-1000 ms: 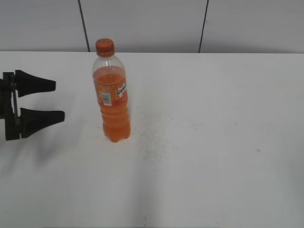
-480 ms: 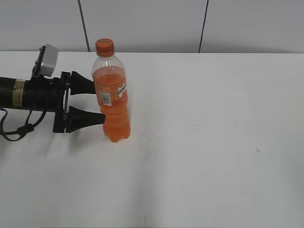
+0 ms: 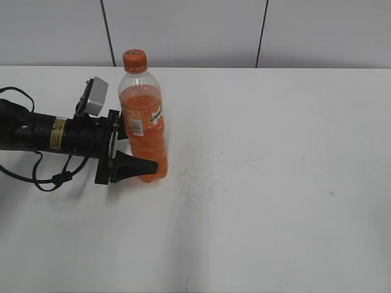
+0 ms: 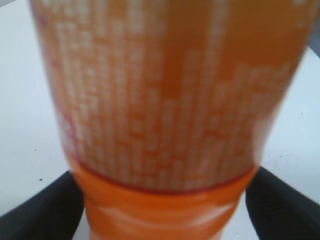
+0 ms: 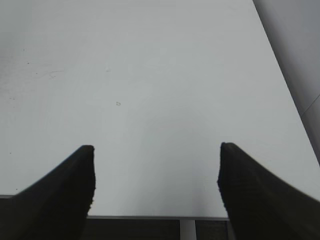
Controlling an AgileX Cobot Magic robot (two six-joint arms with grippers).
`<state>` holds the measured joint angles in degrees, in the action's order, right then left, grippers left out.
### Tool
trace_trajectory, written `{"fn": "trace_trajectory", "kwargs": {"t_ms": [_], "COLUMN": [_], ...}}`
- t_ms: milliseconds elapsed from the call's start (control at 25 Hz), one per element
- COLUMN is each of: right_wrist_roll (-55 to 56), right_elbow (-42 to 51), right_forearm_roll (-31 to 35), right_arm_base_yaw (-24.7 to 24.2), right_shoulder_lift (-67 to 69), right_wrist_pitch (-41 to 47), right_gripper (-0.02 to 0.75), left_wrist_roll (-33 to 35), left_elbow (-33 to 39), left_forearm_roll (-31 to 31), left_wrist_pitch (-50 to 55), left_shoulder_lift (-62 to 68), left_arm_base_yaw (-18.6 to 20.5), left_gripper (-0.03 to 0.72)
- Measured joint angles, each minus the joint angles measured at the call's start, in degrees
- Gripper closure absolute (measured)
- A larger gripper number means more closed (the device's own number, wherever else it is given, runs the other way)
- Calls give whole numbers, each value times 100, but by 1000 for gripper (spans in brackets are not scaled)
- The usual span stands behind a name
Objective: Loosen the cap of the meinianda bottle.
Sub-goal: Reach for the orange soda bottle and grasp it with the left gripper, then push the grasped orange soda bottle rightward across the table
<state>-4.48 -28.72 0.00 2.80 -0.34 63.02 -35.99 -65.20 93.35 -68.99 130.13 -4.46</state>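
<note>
- A white table (image 3: 275,201) fills the scene, its surface flecked with small dark specks and faint scuffs near the middle.
- Behind it stands a pale grey wall (image 3: 183,30), split into panels by dark vertical seams (image 3: 108,33).

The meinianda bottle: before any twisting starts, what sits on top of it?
An orange-red cap sits on the meinianda bottle, nothing touching it. Whether it is tight can't be seen. The left gripper straddles the body lower down.
</note>
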Motion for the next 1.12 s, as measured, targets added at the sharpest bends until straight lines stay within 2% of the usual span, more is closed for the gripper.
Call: {"fn": "trace_trajectory", "kwargs": {"t_ms": [360,640,920,1120], "right_wrist_roll": [0,0,0,0], "right_elbow": [0,0,0,0], "right_forearm_roll": [0,0,0,0], "right_arm_base_yaw": [0,0,0,0], "right_shoulder_lift": [0,0,0,0], "right_wrist_pitch": [0,0,0,0], "right_gripper": [166,166,166,166], "left_wrist_roll": [-17,-22,-22,-268], "left_elbow": [-304,-309,-309,-309], "left_forearm_roll": [-178,-131,-156,-248], "left_wrist_pitch": [0,-50,-30,226], "left_shoulder_lift": [222,222,222,68], "left_arm_base_yaw": [-108,-114,-186,-612], "left_gripper": [118,281,281,282]}}
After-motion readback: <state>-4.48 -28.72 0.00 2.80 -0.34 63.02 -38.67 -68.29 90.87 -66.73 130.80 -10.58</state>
